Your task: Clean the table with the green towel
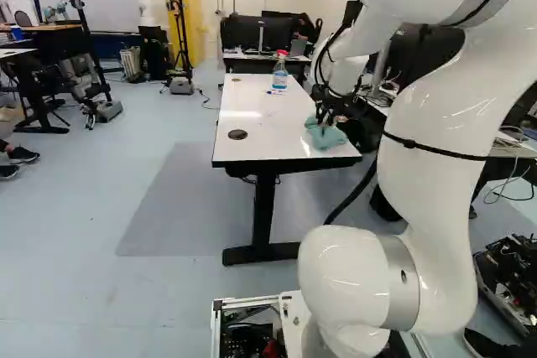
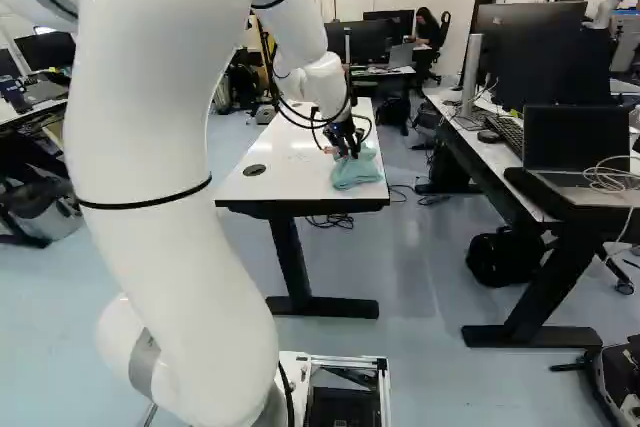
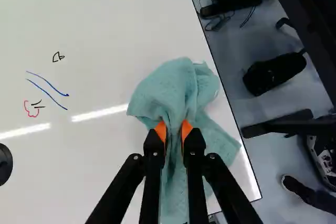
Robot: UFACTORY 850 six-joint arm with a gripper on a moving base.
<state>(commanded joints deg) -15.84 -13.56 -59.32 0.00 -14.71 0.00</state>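
Toward the far right of the white table (image 1: 260, 145), you have a clear bottle (image 1: 279, 75) with a red top; you can't tell how much it holds. A marker (image 1: 275, 91) lies just beside it. Your green towel (image 3: 181, 85) is bunched at the table's near right corner, and your gripper (image 2: 350, 150) pinches a fold of it between both orange pads (image 3: 161, 129). Blue, black and red scribbles (image 3: 48, 88) lie left of the towel. A round black cap (image 1: 237, 134) sits near the left edge. On the right, a desk (image 2: 487, 155) carries a laptop (image 2: 577, 139).
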